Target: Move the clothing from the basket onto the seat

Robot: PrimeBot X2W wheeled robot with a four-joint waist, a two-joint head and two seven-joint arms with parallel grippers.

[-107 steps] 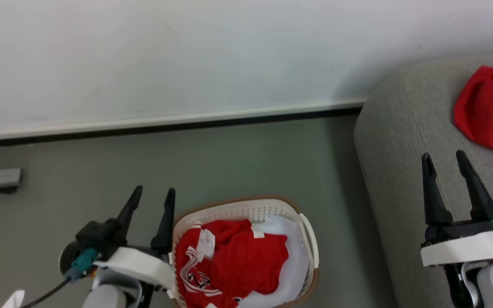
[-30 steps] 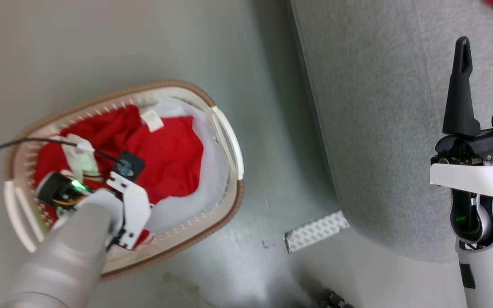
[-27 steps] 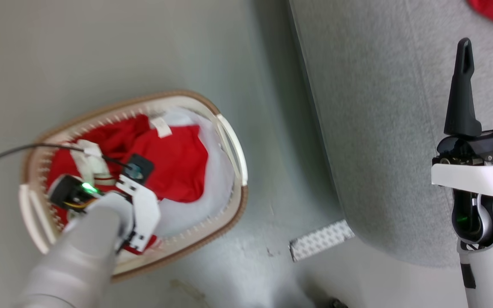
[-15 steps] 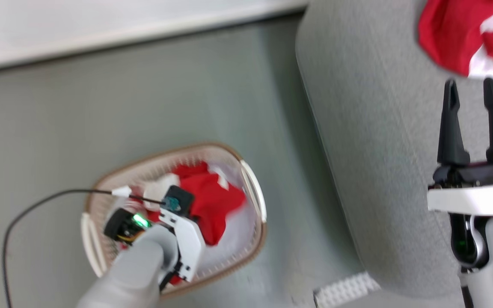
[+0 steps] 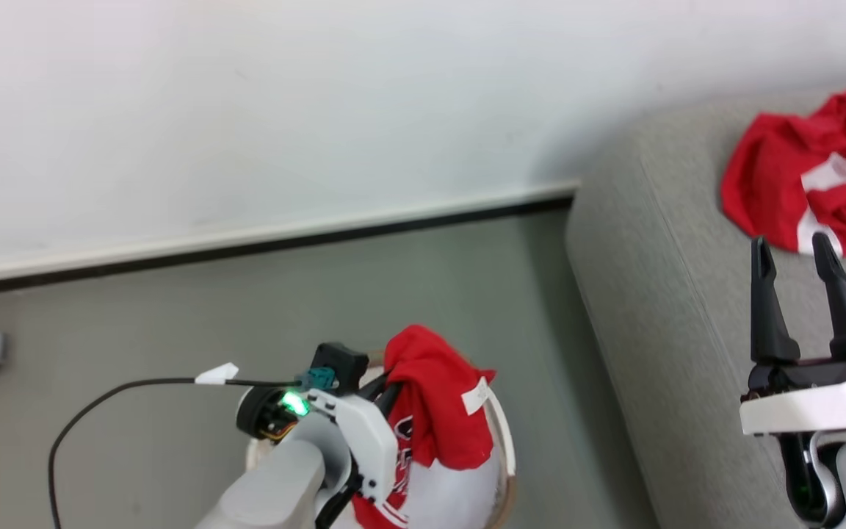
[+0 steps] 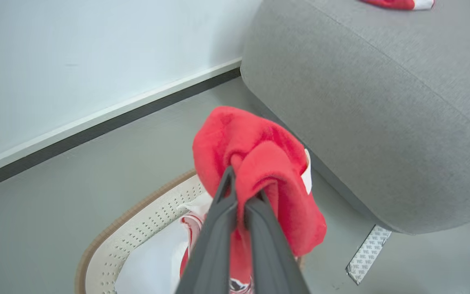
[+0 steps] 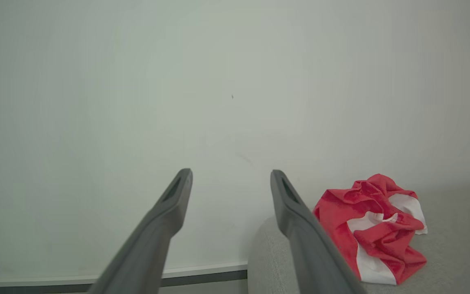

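Garment one, red, is clamped in left tool: fingers together on a fold, cloth bunched over the tips. It hangs above basket; the lower end with the dark emblem drops to the rim, can't tell if it's clear. White pad lies inside the basket. Basket is on the floor, beside seat. Garment two, red and white, lies crumpled on the seat top. Right tool hovers over the seat near it, fingers apart, empty.
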